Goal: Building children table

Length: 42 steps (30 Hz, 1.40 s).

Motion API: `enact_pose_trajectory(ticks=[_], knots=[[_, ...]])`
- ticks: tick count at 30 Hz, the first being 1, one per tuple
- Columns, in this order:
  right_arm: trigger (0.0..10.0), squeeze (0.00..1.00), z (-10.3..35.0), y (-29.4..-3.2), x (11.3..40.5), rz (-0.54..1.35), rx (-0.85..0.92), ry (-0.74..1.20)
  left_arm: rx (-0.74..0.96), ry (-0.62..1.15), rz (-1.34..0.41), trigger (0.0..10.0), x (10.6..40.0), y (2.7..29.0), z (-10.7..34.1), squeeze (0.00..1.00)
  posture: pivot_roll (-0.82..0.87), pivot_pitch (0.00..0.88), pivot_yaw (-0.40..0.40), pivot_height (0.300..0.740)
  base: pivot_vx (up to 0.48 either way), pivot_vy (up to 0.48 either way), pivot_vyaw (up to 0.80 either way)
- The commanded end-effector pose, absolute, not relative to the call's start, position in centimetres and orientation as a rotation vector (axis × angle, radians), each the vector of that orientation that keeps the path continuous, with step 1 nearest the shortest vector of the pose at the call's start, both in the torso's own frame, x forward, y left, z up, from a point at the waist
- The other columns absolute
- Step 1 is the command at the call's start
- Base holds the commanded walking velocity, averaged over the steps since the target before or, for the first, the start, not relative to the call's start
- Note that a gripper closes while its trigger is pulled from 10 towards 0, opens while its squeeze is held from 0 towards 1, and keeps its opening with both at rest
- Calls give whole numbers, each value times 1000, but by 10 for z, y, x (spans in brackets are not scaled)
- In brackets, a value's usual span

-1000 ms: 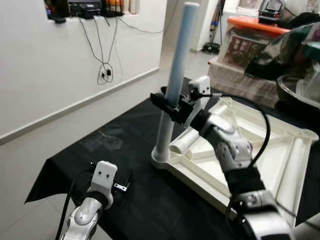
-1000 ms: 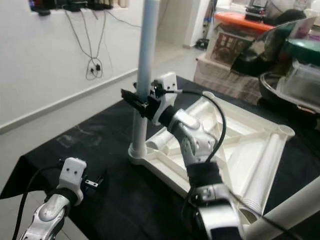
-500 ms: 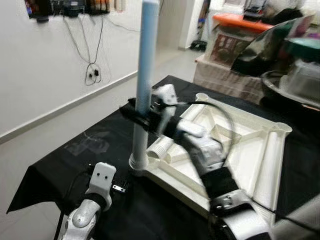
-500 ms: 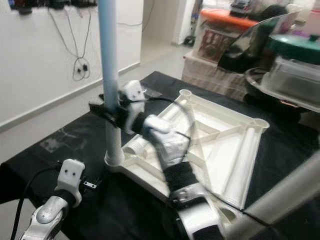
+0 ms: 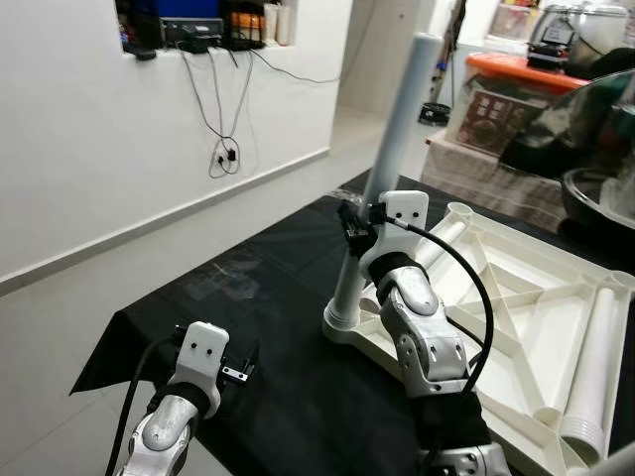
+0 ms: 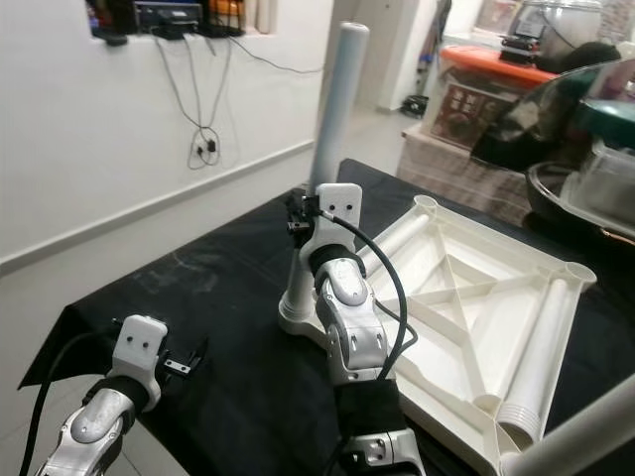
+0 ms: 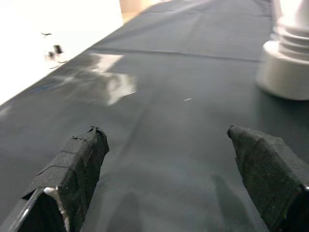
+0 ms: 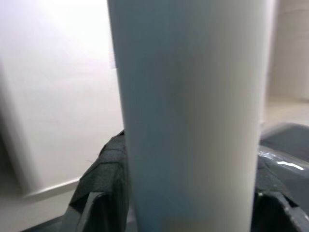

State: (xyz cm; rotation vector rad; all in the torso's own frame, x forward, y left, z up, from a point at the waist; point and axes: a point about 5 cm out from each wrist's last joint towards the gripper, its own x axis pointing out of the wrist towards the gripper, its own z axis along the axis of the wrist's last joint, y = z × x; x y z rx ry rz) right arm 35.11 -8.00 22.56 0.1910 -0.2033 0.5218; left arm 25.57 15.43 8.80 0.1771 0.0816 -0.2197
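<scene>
item: white children's table [image 5: 556, 327], lying upside down on a black cloth [image 5: 268, 327] on a work table, ribbed underside facing up. one pale tube leg [image 5: 382, 188] stands upright, slightly tilted, in the corner socket [image 5: 344, 322] nearest the wall. a second leg [image 5: 587, 367] lies flat inside the frame along its far right edge; a third [image 6: 392, 241] lies inside near the standing one.

right claw [image 5: 354, 226]: closed around the standing leg at about mid-height, a black finger [image 8: 104, 179] pressed to either side of the tube.

left claw [image 7: 169, 169]: open, both fingers [image 7: 77, 162] spread wide, low over bare cloth at the near left corner, touching nothing, well apart from the socket.

surroundings: white wall [image 5: 99, 139] with cables [image 5: 228, 109] hanging from a shelf; boxes and an orange-lidded container [image 5: 531, 69] behind the table.
</scene>
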Motion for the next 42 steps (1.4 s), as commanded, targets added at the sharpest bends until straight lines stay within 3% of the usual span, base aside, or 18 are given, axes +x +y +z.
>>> enact_pose_trajectory(ticks=[1,8,9,10,11,18,20,21,23,24,27,33,34,35,36,40,41,42], knots=[[10000,0,236,-68,350,714,235,-233,173,91,-229,10000,257,154,86,0,84,0,-99,740,0,0,0],[10000,0,226,-44,334,1193,130,-209,176,86,-227,10000,257,155,87,0,97,0,-102,740,0,0,0],[4353,0,218,-33,329,1236,106,-182,178,85,-227,10000,257,155,88,0,102,0,-105,740,0,0,0],[4353,0,212,-26,326,1266,92,-164,179,84,-227,10000,257,155,88,0,102,0,-105,740,0,0,0],[0,0,207,-18,324,1269,67,-143,180,83,-227,10000,257,155,88,0,105,0,-105,740,0,0,0],[0,0,201,-16,322,1180,100,-115,182,86,-225,10000,255,157,88,0,90,0,-96,740,0,0,0],[0,0,184,-50,354,612,43,23,180,90,-228,10000,255,156,86,0,82,0,-97,740,0,0,0],[0,0,184,-50,354,612,43,23,180,90,-228,10000,255,156,86,0,82,0,-97,740,0,0,0],[0,0,175,-79,364,273,-8,59,178,91,-228,10000,256,155,86,0,78,0,-97,740,0,0,0],[0,0,175,-79,364,273,-8,59,178,91,-228,10000,256,155,86,0,78,0,-97,740,0,0,0],[0,0,173,-105,346,-11,-4,21,174,89,-233,10000,256,152,86,0,74,0,-93,740,0,0,0],[0,0,178,-94,333,25,-15,1,179,90,-233,10000,256,153,86,0,70,0,-91,740,0,0,0],[10000,0,182,-87,331,90,11,-31,181,90,-231,10000,256,155,86,0,73,0,-92,740,0,0,0],[10000,0,185,-82,329,136,32,-54,182,90,-230,10000,257,156,86,0,73,0,-92,740,0,0,0],[10000,1000,190,-73,329,264,65,-74,183,89,-227,10000,257,157,87,0,79,0,-97,740,0,0,0],[10000,929,203,-60,333,495,129,-103,182,86,-223,10000,258,157,87,0,87,0,-104,740,0,0,0],[10000,0,212,-56,336,633,170,-130,180,84,-221,10000,258,157,87,0,87,0,-104,740,0,0,0],[10000,0,220,-55,335,768,191,-157,179,83,-220,10000,258,157,87,0,90,0,-105,740,0,0,0]])
